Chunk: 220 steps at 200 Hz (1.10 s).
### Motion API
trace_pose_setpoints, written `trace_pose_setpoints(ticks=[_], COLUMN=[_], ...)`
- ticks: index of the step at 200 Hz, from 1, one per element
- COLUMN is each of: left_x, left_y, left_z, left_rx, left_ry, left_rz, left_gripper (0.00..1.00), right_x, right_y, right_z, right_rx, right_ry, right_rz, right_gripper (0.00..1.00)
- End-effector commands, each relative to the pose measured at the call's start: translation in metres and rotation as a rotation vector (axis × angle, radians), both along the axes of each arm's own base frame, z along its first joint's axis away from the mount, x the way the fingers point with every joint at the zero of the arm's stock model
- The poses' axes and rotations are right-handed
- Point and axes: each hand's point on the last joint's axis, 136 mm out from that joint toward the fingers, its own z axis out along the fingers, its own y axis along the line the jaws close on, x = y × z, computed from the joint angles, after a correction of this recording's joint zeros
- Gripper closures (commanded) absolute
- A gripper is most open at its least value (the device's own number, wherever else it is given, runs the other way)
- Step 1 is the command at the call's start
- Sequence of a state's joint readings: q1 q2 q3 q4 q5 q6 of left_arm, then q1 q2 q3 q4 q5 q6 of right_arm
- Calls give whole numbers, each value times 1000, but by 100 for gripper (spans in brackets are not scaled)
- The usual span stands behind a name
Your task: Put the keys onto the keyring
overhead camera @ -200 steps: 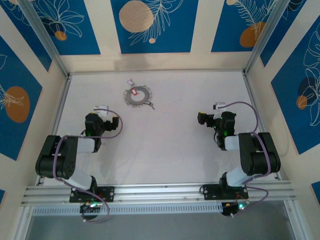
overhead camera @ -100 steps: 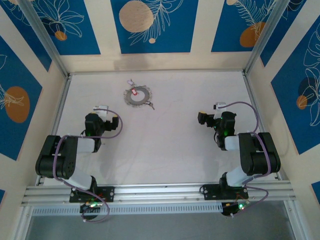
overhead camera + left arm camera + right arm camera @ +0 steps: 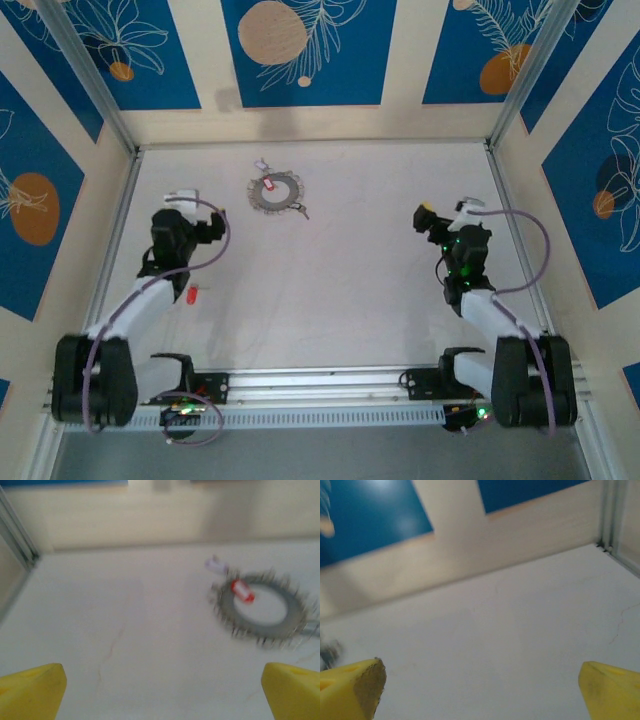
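Since the left arm (image 3: 140, 295) and right arm (image 3: 480, 300) have unfolded, jaws wide apart and empty, we judge the reach is beginning toward the keyring (image 3: 274, 194), which lies among keys (image 3: 268, 184) near the worktop's (image 3: 350, 300) far edge, left of centre.

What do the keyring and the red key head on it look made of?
Keyring: probably metal, a dull grey band with silvery pieces bristling round its rim. Red key head: perhaps plastic or a painted cover, judging by its red colour with a white patch; blur leaves it open.
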<state>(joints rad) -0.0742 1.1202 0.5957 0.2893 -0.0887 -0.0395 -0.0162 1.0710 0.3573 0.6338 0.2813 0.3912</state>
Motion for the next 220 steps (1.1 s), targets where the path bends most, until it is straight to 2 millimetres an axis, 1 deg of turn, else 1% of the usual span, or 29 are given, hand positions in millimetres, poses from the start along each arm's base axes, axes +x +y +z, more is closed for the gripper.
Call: trace_pose_setpoints(ticks=[1, 15, 27, 37, 48, 51, 62, 75, 91, 112, 123, 128, 144, 155, 175, 180, 184, 198, 208, 219, 220], left_x=[-23, -33, -42, -47, -46, -47, -47, -49, -52, -56, -57, -57, -56, -55, -53, -52, -51, -50, -50, -50, -50], left_y=[0, -2, 2, 3, -11, -15, -19, -12, -7, -5, -3, -3, -4, -7, -15, -17, -18, -15, -14, -13, -13], left_z=[16, 34, 45, 49, 52, 51, 47, 35, 24, 21, 21, 21, 14, 10, 2, 0, -1, -4, -3, -5, -5], left_rx=[-70, -85, -140, -196, -191, -177, -139, -110, -96, -79, -67, -64, -70, -85, -128, -132, -133, -120, -111, -108, -107], left_ry=[121, 176, 228, 264, 288, 300, 328, 347, 332, 315, 315, 317, 335, 348, 374, 381, 385, 403, 408, 413, 413], left_rz=[16, 6, 56, 90, -2, -33, -76, -43, -16, -19, -14, -12, -11, -20, -50, -60, -62, -50, -43, -39, -39], left_gripper=[0, 0, 0, 0, 0, 0, 0, 0, 0, 0, 0, 0, 0, 0, 0, 0, 0, 0, 0, 0, 0], right_x=[-19, -19, -13, -7, 0, 2, 9, 15, 18, 25, 30, 32, 42, 50, 68, 70, 73, 80, 85, 91, 92], right_y=[-21, -13, 4, 25, 54, 62, 91, 129, 183, 244, 268, 278, 309, 325, 349, 356, 361, 378, 387, 392, 392], right_z=[-14, -9, -5, -1, 4, 4, 3, 0, -2, -9, -16, -22, -34, -42, -63, -70, -74, -85, -93, -102, -105], right_rx=[316, 319, 277, 254, 238, 233, 222, 238, 274, 336, 376, 398, 447, 442, 442, 445, 449, 438, 397, 350, 340], right_ry=[53, 84, 105, 126, 153, 163, 205, 245, 300, 370, 418, 447, 519, 562, 631, 655, 669, 700, 711, 738, 745], right_rz=[-118, -63, 6, 85, 197, 223, 286, 358, 478, 579, 603, 608, 656, 651, 637, 638, 638, 644, 638, 619, 616], right_gripper=[1, 1, 1, 1, 1, 0, 2, 11, 21, 34, 42, 45, 59, 60, 61, 63, 65, 66, 66, 66, 66])
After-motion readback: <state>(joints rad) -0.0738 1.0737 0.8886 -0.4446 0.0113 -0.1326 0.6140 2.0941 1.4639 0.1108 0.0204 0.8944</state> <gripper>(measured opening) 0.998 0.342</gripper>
